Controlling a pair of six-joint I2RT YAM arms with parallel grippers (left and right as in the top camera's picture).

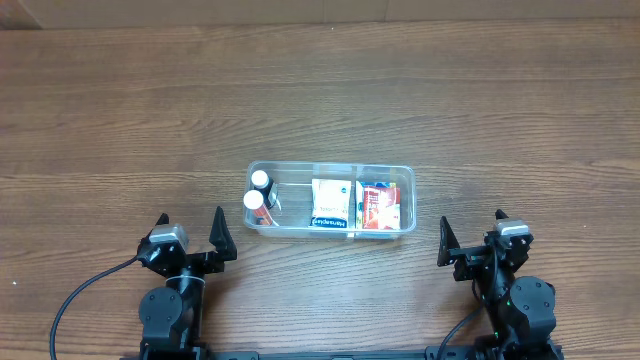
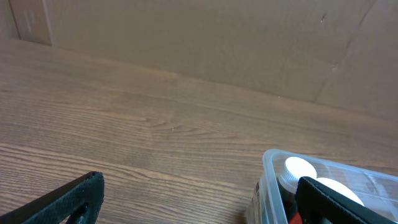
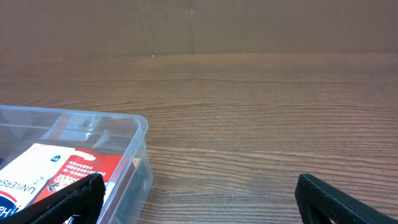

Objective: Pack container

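Observation:
The clear plastic container (image 1: pixel 331 170) lies in the middle of the table. Inside it are two white-capped bottles (image 1: pixel 258 192) at the left end, a white box (image 1: pixel 330 204) in the middle and a red and white box (image 1: pixel 378 205) at the right. My left gripper (image 1: pixel 190 232) is open and empty, near the front edge, left of the container. My right gripper (image 1: pixel 470 236) is open and empty, right of the container. The left wrist view shows the container's corner (image 2: pixel 270 168) with the bottle caps (image 2: pixel 298 169). The right wrist view shows the container's rim (image 3: pixel 134 127) and the red box (image 3: pixel 68 171).
The wooden table (image 1: pixel 320 90) stretches bare behind and to both sides of the container. A cardboard wall (image 2: pixel 217 37) stands at the table's far edge. Black cables trail from both arm bases at the front.

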